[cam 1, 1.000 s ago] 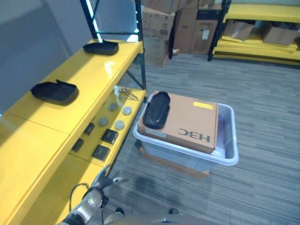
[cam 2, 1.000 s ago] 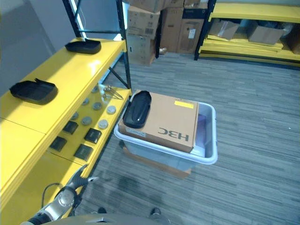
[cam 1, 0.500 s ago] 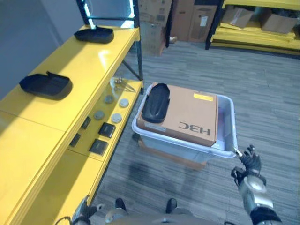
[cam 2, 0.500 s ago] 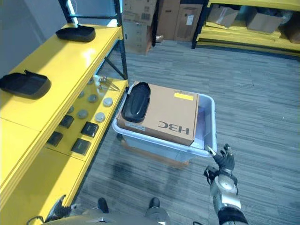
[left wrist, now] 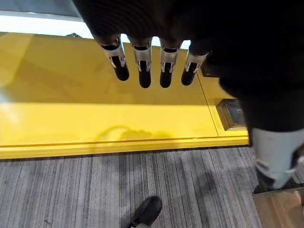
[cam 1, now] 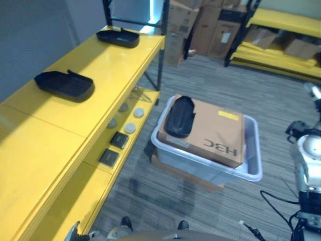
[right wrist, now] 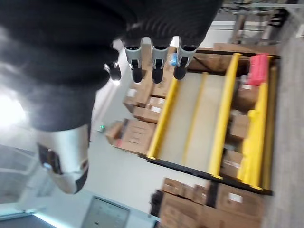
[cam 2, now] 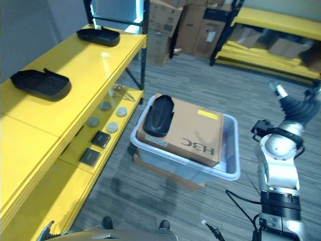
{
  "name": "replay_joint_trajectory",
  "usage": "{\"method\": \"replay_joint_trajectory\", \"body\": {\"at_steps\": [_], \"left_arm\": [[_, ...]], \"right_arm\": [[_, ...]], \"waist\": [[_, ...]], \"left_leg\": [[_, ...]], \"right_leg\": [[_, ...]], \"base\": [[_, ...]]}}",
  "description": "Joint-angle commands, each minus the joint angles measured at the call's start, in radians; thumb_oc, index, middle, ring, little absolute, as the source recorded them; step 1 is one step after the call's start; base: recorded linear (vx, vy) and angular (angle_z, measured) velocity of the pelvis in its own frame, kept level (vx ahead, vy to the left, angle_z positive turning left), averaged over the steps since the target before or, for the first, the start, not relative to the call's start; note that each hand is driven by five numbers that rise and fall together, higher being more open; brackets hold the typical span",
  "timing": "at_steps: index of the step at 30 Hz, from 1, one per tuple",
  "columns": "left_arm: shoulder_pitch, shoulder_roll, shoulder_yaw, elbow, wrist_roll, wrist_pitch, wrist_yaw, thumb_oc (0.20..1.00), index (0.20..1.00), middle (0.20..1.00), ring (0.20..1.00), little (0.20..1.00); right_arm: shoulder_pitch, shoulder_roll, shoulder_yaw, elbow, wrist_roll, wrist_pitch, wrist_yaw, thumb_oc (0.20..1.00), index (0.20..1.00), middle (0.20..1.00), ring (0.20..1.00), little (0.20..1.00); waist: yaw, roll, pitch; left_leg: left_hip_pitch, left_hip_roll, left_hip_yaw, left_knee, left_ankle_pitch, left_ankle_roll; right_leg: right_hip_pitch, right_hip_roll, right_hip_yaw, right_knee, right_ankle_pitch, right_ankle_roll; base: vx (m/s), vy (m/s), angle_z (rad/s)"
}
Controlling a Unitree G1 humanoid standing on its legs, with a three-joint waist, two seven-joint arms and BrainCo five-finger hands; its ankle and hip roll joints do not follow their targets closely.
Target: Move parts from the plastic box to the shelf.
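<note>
Our right arm has swung up and out to the side since half a second ago: then our right hand [right wrist: 152, 52] hung low beside the near corner of the plastic box [cam 2: 228, 173], and now it is raised high, well above and beyond the box, fingers [right wrist: 156, 64] straight and released, holding nothing. Our left hand [left wrist: 142, 61] has dropped low, down by the lower yellow shelf [left wrist: 95, 114], fingers relaxed and empty too.

The next part [cam 1: 179, 116], a dark oblong tray, lies on top of the cardboard carton [cam 1: 215, 133] that sits in the box, well below and across from the right hand. Two similar dark trays [cam 1: 65, 84] [cam 1: 118, 37] rest on the shelf top [cam 1: 110, 65], far from either hand.

We judge this a moment between transfers: the remaining part is untouched, and the raised right arm must come down to reach it.
</note>
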Motion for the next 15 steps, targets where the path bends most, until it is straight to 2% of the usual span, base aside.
{"method": "replay_joint_trajectory", "body": {"at_steps": [1,3,7,9,10,15], "left_arm": [[-0.042,0.025,-0.013,0.009,0.007,-0.039,0.017,1.000,1.000,1.000,1.000,1.000],[-0.057,0.033,-0.008,0.003,0.001,-0.054,0.001,1.000,1.000,1.000,1.000,1.000],[-0.060,0.028,-0.008,-0.014,0.009,-0.057,-0.002,1.000,1.000,1.000,1.000,1.000],[-0.049,0.026,-0.013,-0.034,0.030,-0.051,-0.004,1.000,1.000,1.000,1.000,1.000],[-0.031,0.033,-0.026,-0.048,0.033,-0.045,-0.017,1.000,1.000,1.000,1.000,1.000],[-0.038,0.045,-0.055,-0.054,0.032,-0.047,-0.037,1.000,1.000,1.000,1.000,1.000]], "right_arm": [[-0.061,-0.034,0.013,-0.003,-0.007,-0.052,-0.035,1.000,1.000,1.000,1.000,1.000],[-0.072,0.001,0.049,0.015,-0.032,-0.052,-0.070,1.000,1.000,1.000,1.000,1.000],[-0.050,0.029,0.053,0.051,-0.036,-0.058,-0.096,1.000,1.000,1.000,1.000,1.000],[-0.017,0.039,0.044,0.100,-0.047,-0.061,-0.077,1.000,1.000,1.000,1.000,1.000],[-0.004,0.030,0.060,0.191,-0.052,-0.065,-0.043,1.000,1.000,1.000,1.000,1.000],[-0.048,0.016,0.118,0.312,-0.053,-0.048,-0.038,1.000,1.000,1.000,1.000,1.000]], "waist": [[0.047,0.034,0.033],[0.062,0.042,0.059],[0.072,0.047,0.071],[0.080,0.049,0.070],[0.095,0.049,0.064],[0.116,0.056,0.077]], "left_leg": [[-0.079,0.047,-0.058,0.066,-0.018,-0.029],[-0.106,0.037,-0.073,0.076,-0.021,-0.023],[-0.118,0.032,-0.085,0.074,-0.018,-0.023],[-0.112,0.030,-0.092,0.072,-0.020,-0.023],[-0.102,0.031,-0.094,0.077,-0.024,-0.024],[-0.119,0.028,-0.106,0.095,-0.027,-0.023]], "right_leg": [[-0.045,-0.009,-0.010,0.047,-0.039,0.022],[-0.062,-0.021,-0.018,0.057,-0.038,0.024],[-0.066,-0.026,-0.026,0.056,-0.034,0.026],[-0.055,-0.028,-0.030,0.049,-0.033,0.027],[-0.039,-0.035,-0.039,0.051,-0.036,0.028],[-0.048,-0.045,-0.045,0.076,-0.046,0.026]], "base": [[-0.09,0.090,0.24],[-0.10,0.084,0.23],[-0.04,0.024,0.12],[0.11,0.012,0.14],[0.18,0.021,0.17],[0.05,0.031,0.06]]}}
